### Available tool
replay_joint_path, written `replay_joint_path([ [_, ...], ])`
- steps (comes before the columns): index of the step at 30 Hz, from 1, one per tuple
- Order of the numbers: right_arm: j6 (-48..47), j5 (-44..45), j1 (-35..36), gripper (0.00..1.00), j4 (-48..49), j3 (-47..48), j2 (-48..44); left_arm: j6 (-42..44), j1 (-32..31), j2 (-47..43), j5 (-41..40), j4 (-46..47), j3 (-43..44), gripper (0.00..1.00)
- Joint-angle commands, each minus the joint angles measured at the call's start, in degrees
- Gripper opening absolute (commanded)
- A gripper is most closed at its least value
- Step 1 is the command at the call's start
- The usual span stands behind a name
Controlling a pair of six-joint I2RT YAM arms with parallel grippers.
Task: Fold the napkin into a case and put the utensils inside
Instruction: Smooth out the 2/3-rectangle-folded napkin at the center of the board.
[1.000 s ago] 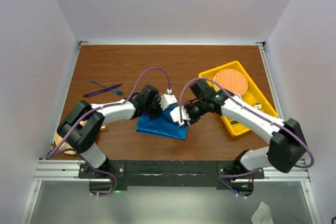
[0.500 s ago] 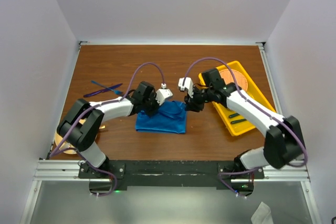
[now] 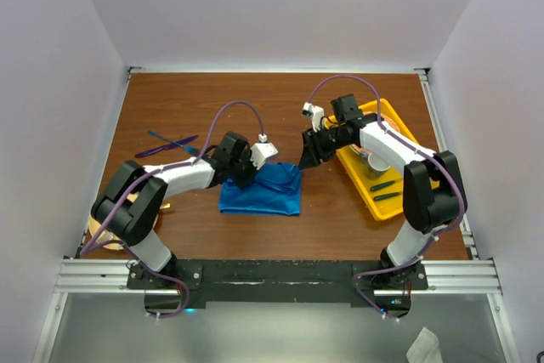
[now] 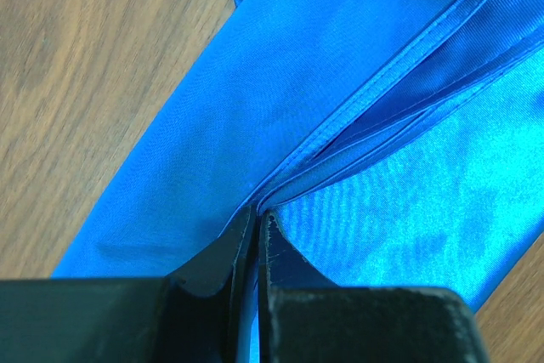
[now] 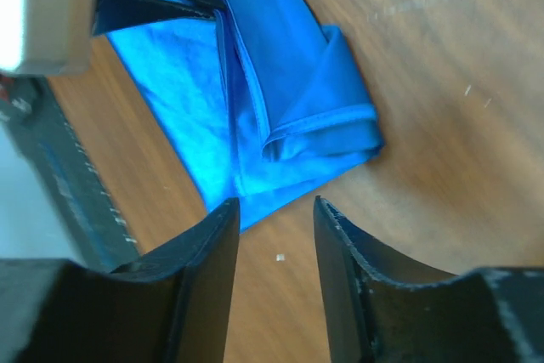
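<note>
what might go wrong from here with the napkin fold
1. The left hand is shut on a hem of the napkin, while the right hand hangs open off the cloth. Nothing pins the layers, so a pull may drag or unfold them.
2. The rolled corner looks loose and may spring open.
3. The utensils lie far to the left, so fetching them probably means releasing the fold.
</note>
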Motion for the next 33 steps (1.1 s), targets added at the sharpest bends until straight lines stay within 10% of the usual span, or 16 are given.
replay_joint_path([
  [1,13.8,-0.7,-0.2,0.47,-0.4,0.1,0.6,-1.7,0.4,0.1,0.0,-2.1,-2.0,0.0],
  [14,40.5,3.0,-0.2,0.7,2.0,-2.0,5.7,-1.5,0.5,0.0,0.1,-1.8,-2.4,0.0],
  [33,63.0,-0.3,-0.2,0.71,17.8,-6.2,9.0,-0.6,0.4,0.6,0.5,-1.6,-2.7,0.0],
])
